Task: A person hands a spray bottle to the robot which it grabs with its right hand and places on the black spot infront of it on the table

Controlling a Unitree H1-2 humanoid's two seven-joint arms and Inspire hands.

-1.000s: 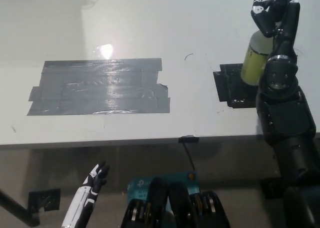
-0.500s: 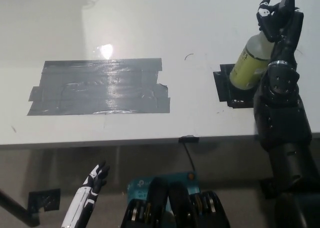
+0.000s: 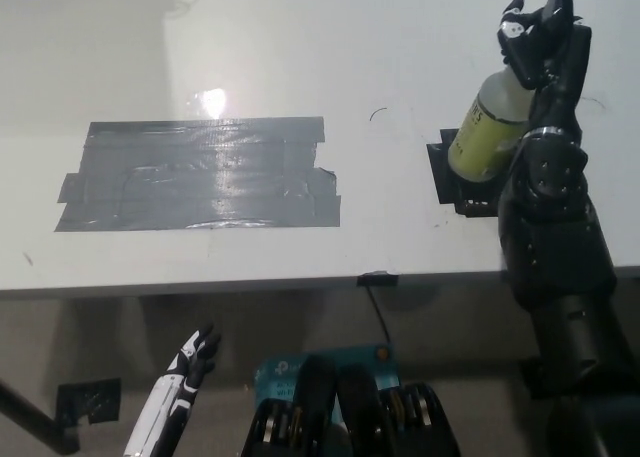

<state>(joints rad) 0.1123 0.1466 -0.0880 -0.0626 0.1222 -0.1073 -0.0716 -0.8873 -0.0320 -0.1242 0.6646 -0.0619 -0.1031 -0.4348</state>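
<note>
A spray bottle (image 3: 485, 125) with a yellow-green body and a white top stands tilted over the small black spot (image 3: 458, 176) at the table's right. My black right hand (image 3: 535, 39) is up at the bottle's top, and its fingers look loosely curled around the white nozzle. The black right forearm (image 3: 550, 227) covers the right part of the spot and the bottle's right side. My white left hand (image 3: 190, 362) hangs below the table's front edge at the lower left, fingers apart and empty.
A large patch of grey tape (image 3: 200, 174) lies on the white table (image 3: 300, 57) left of centre. A small black clip (image 3: 377, 278) sits on the table's front edge. A black bracket (image 3: 88, 401) is on the floor at lower left.
The bottle has shifted left and tilted more, its base now over the black spot. My right arm has swung slightly left with it. The left hand stays put.
</note>
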